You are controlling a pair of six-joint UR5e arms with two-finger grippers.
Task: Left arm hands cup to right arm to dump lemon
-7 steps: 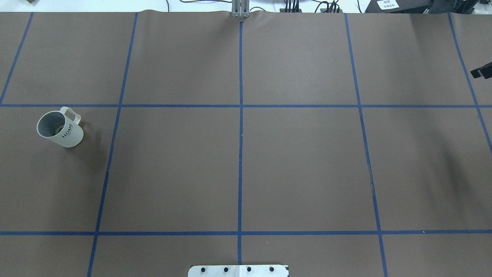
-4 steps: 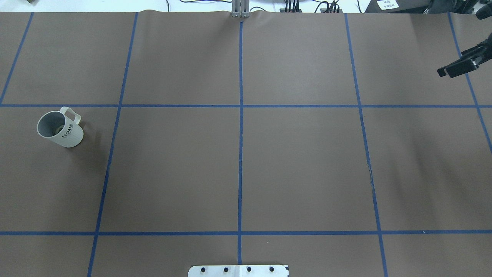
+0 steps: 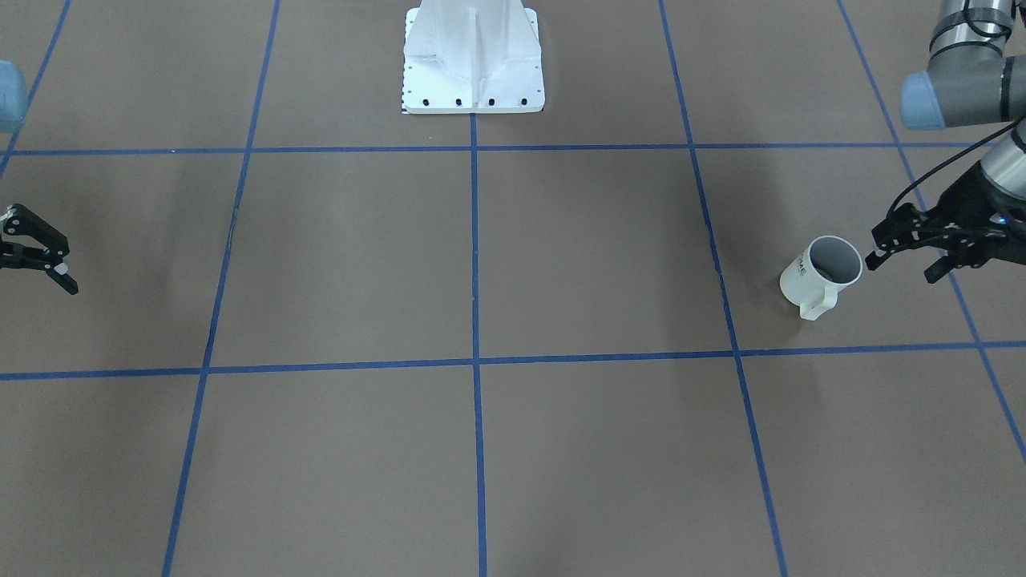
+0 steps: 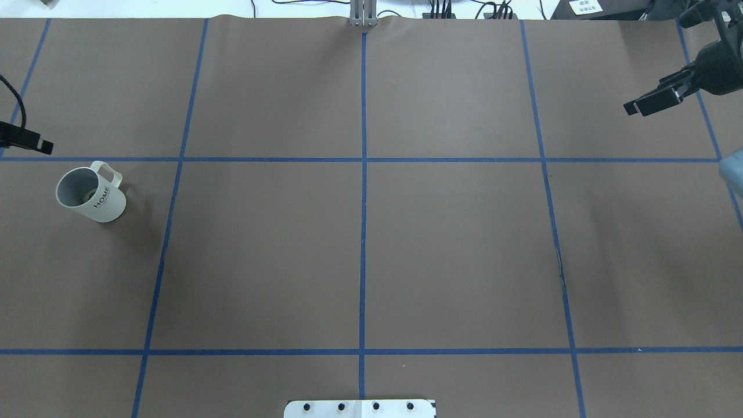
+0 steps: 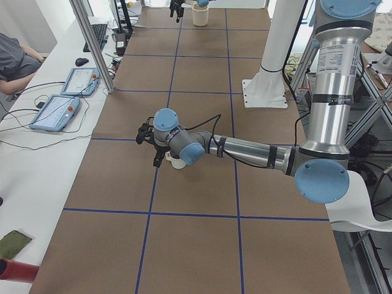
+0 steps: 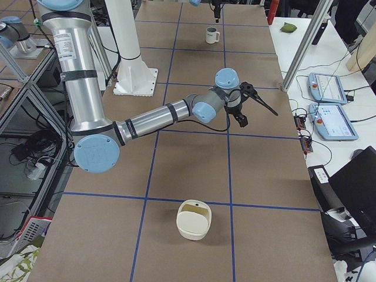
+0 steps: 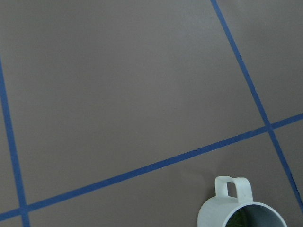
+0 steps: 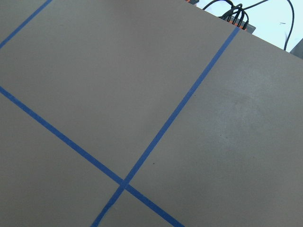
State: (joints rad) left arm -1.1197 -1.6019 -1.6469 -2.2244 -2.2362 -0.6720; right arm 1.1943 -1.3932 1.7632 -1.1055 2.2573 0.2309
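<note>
1. Your left gripper (image 3: 900, 268) hangs with its jaws spread and nothing between them. It is just beside the cup (image 4: 96, 200), on the side away from the table's middle, and it does not touch the cup.
2. Your left wrist camera catches only the cup's rim and loop handle, at the bottom edge of its view. Something dark and greenish lies inside the cup, but too little of it shows to tell what it is.
3. The cup stands upright on the brown table (image 4: 453, 244) with its grey inside open to the top. Its handle is turned away from the robot. The black word "HOME" is on the side facing the table's middle.
4. A blue tape line (image 4: 261, 159) runs just past the cup's handle, and the cup does not touch it.
5. Your right gripper (image 3: 68, 264) is well apart from the cup, above the table toward its opposite end. Its jaws are also spread and it holds nothing.
6. The white base plate (image 3: 473, 80) sits well apart from the cup, at the robot's edge, level with the table's middle.
7. A cream tub (image 6: 194, 220) stands on the table farther from the cup than the right gripper is.
8. Two tablets (image 5: 55, 112) lie on a white bench off the table's edge, on the cup's handle side.
</note>
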